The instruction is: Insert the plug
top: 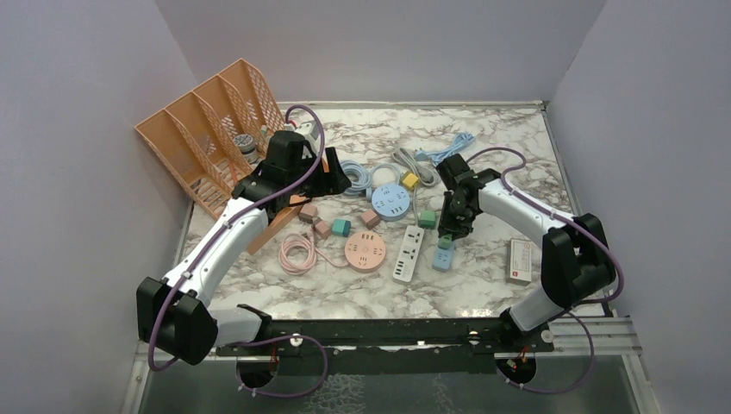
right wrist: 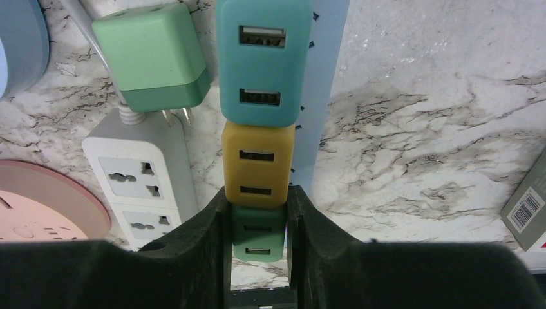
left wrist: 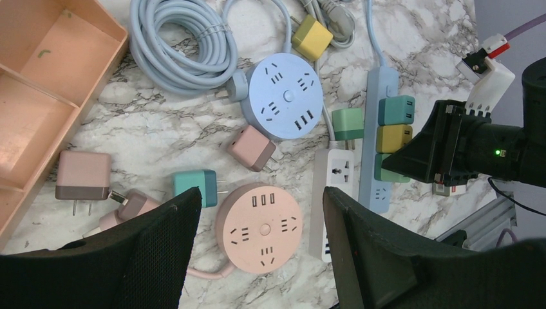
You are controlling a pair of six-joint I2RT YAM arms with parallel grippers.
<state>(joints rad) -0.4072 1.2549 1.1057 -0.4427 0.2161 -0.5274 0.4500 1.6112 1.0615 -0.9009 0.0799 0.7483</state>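
1. Green charger (right wrist: 259,239): both flanks covered by the right gripper (right wrist: 259,203); most of its USB face shows.
2. Blue power strip (right wrist: 327,77): largely hidden under the chargers plugged along it.
3. Pink round socket (right wrist: 38,203): cut off by the right wrist view's left edge.
4. Barcoded box (right wrist: 529,206): cut off by the right edge; print illegible.
5. Orange rack (top: 203,129): contents too small to identify.

Robot lab enclosure: white walls (top: 388,43), marble tabletop (top: 483,293).
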